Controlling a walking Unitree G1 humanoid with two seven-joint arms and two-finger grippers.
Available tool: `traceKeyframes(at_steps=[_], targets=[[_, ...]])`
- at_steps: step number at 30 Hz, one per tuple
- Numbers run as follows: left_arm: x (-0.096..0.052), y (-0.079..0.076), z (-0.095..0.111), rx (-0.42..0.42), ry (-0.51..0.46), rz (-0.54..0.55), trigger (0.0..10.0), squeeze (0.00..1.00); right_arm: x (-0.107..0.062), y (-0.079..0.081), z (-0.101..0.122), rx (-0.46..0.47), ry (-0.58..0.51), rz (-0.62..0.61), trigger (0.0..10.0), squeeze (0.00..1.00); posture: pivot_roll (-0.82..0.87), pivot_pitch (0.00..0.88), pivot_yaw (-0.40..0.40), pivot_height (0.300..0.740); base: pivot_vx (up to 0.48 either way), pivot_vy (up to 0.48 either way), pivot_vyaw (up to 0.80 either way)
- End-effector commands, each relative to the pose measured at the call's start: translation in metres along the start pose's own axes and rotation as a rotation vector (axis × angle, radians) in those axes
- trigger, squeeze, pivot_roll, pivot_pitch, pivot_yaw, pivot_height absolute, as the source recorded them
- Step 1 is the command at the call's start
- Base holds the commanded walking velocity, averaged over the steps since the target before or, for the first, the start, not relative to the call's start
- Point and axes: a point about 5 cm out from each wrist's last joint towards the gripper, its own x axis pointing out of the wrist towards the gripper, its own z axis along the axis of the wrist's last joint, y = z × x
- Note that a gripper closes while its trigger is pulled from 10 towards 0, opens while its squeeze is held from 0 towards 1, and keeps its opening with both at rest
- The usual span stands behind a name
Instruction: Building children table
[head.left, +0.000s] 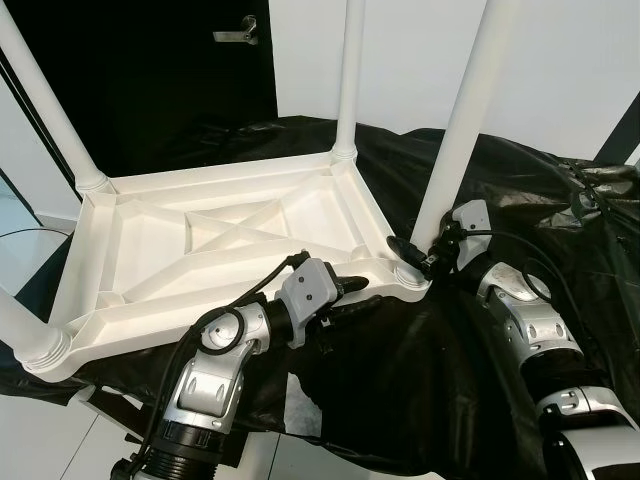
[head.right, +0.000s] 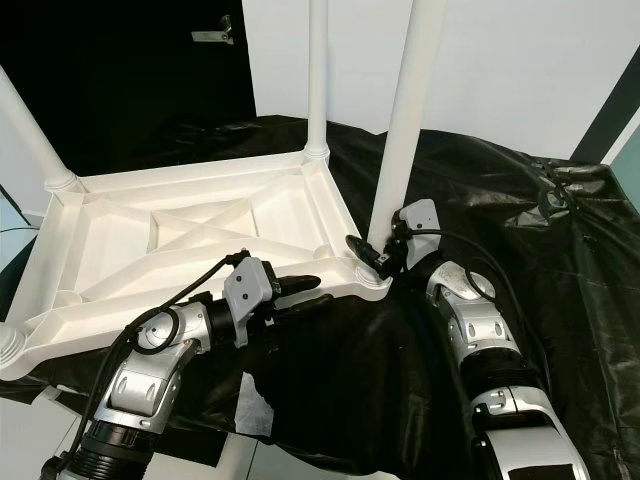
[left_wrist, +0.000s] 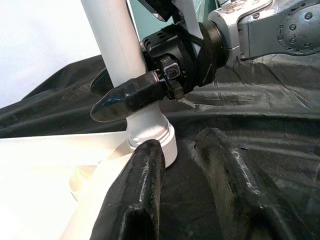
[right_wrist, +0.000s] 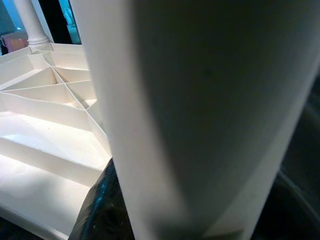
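Four-legged white table (head.left: 230, 240), apparently upturned

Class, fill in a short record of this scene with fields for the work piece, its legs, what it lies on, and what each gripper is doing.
Work piece: white plastic table top, upside down, ribbed underside up
Legs: four white legs standing up from its corners
Surface: black sheet under the table top
Right gripper: shut on the near right leg, just above its socket
Left gripper: fingers open, at the table top's near edge beside that socket, holding nothing
Background: dark door, white wall
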Motion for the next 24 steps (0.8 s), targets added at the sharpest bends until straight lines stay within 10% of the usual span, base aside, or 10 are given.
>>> traceKeyframes(at_steps=[1, 2, 3, 4, 5, 24], targets=[[0.000, 0.005, 0.000, 0.006, 0.002, 0.127, 10.0, 0.00, -0.003, 0.001, -0.015, -0.014, 0.086, 0.003, 0.0, 0.00, 0.03, 0.000, -0.040, 0.740, 0.000, 0.000, 0.00], [0.000, 0.006, 0.001, 0.006, 0.001, 0.126, 10.0, 0.00, -0.003, -0.001, -0.016, -0.019, 0.095, -0.026, 0.0, 0.00, 0.03, 0.000, -0.039, 0.740, 0.000, 0.000, 0.00], [0.000, 0.006, 0.001, 0.006, -0.001, 0.126, 10.0, 0.00, -0.003, -0.002, -0.017, -0.023, 0.105, -0.058, 4.5, 0.00, 0.03, 0.000, -0.038, 0.740, 0.000, 0.000, 0.00], [0.000, 0.006, 0.001, 0.006, -0.002, 0.125, 10.0, 0.00, -0.003, -0.003, -0.018, -0.025, 0.112, -0.078, 4.5, 0.00, 0.03, 0.000, -0.038, 0.740, 0.000, 0.000, 0.00], [0.000, 0.006, 0.001, 0.006, -0.002, 0.124, 10.0, 0.00, -0.003, -0.003, -0.019, -0.022, 0.114, -0.124, 10.0, 0.00, 0.02, 0.000, -0.037, 0.740, 0.000, 0.000, 0.00], [0.002, 0.005, 0.001, -0.004, -0.012, 0.116, 10.0, 0.00, 0.007, 0.028, -0.028, 0.118, 0.126, -0.722, 10.0, 0.00, 0.00, 0.000, -0.028, 0.740, 0.000, 0.000, 0.00]])
